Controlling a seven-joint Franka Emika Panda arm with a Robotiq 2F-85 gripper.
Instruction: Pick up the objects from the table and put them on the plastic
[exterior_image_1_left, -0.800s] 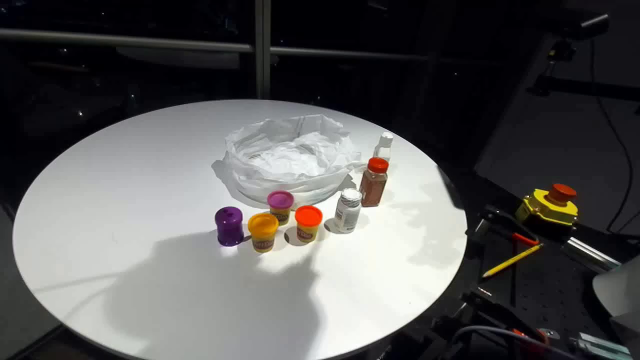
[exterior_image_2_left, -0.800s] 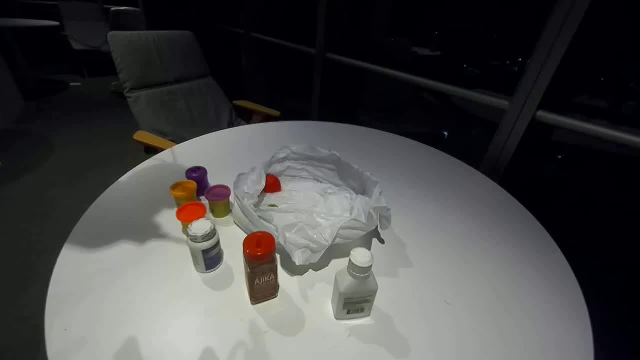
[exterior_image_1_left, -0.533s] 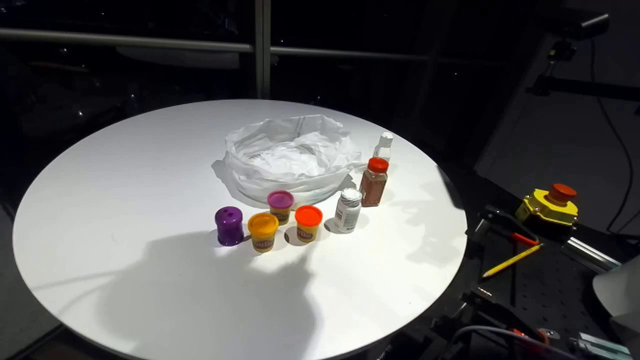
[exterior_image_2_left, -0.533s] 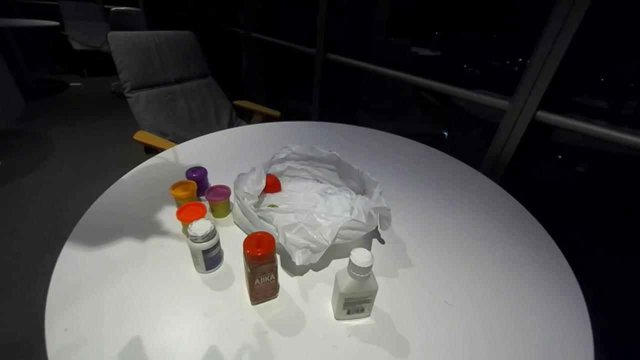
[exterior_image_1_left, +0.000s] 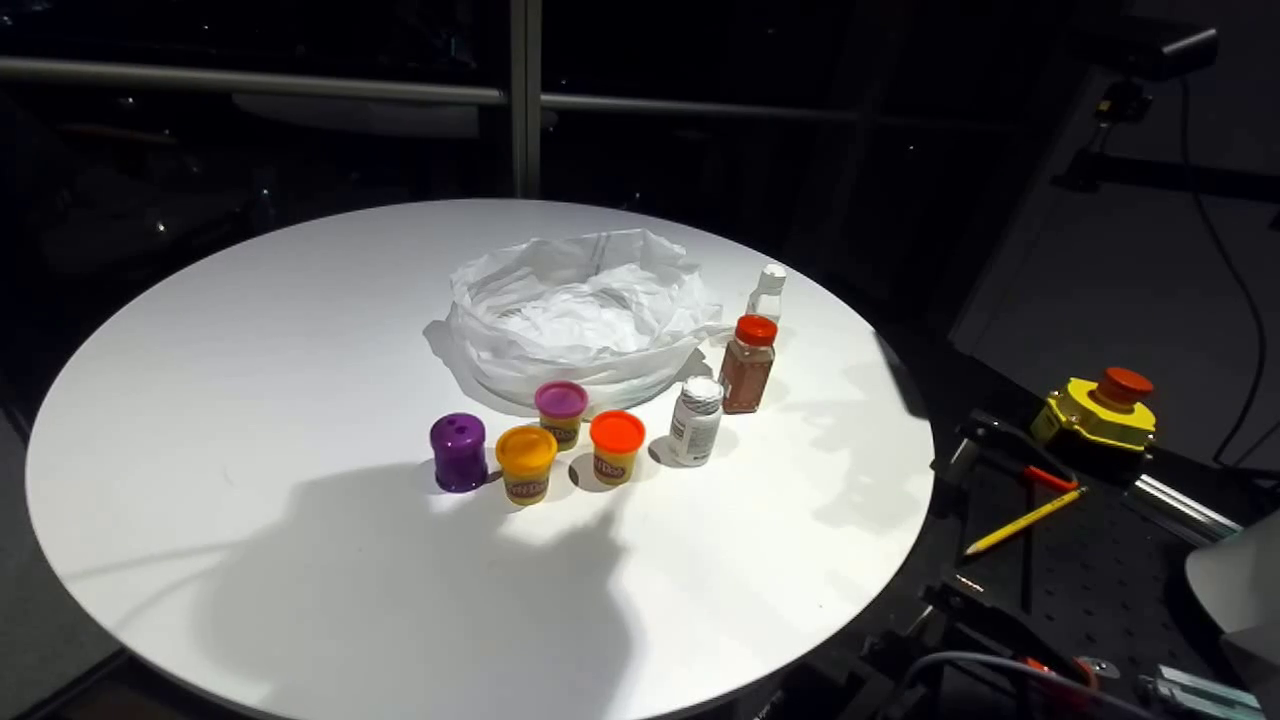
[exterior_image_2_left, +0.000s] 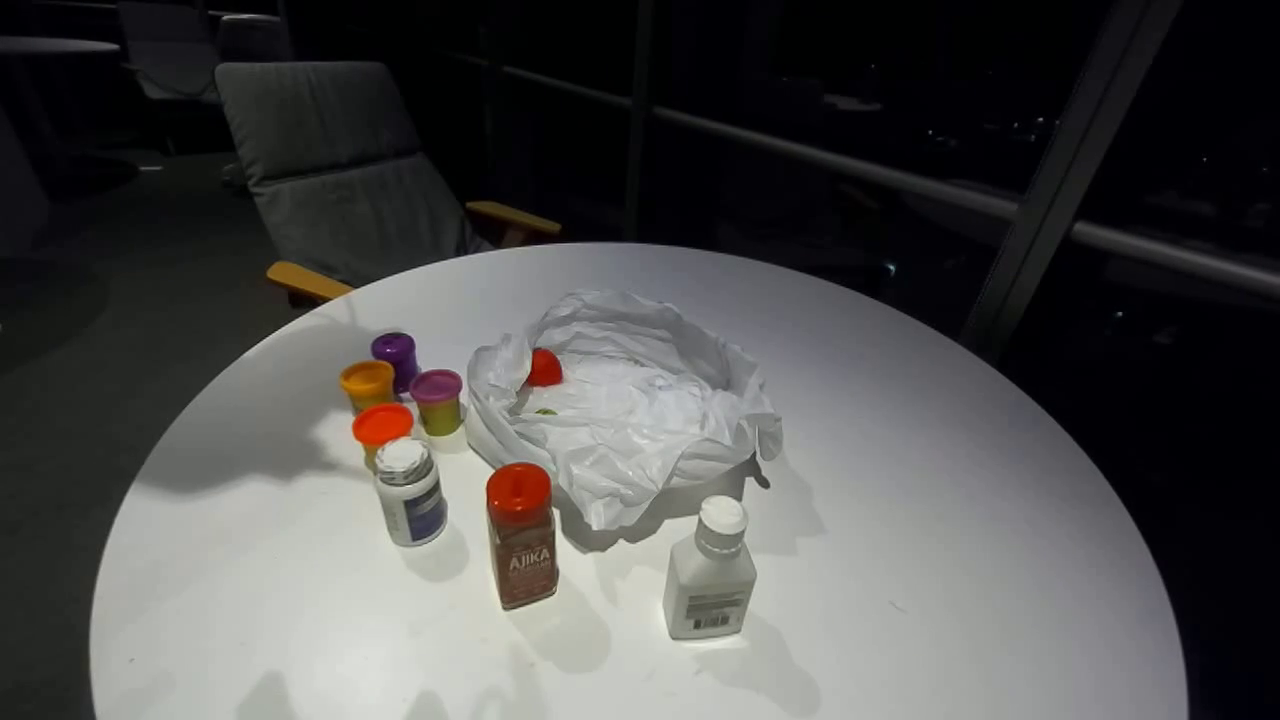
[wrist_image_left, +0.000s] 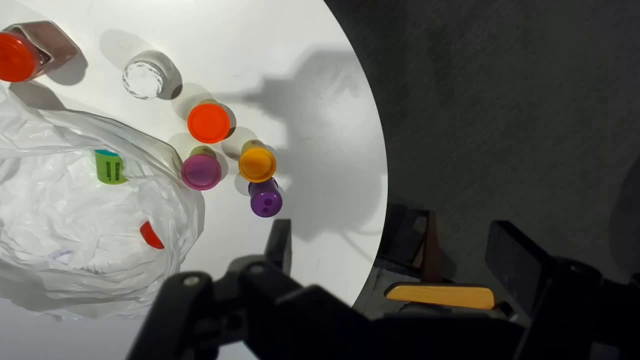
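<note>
Plastic (exterior_image_2_left: 620, 475) (inside table edge (wrist_image_left: 380, 150)), tubs (exterior_image_2_left: 438, 402) beside; pincer (wrist_image_left: 391, 237) spread

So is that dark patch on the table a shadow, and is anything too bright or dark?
In an exterior view, yes, a broad soft shadow on the white round table; in the wrist view, glare bleaches the white bottle cap, and parts of the black gripper melt into darkness; in both exterior views, much beyond the table is nearly black.

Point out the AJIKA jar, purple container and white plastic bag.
AJIKA jar (exterior_image_2_left: 522, 542), in an exterior view: on its body.
Purple container (wrist_image_left: 265, 200), in the wrist view: on its top.
White plastic bag (exterior_image_2_left: 640, 400), in an exterior view: on its crumpled inside.
</note>
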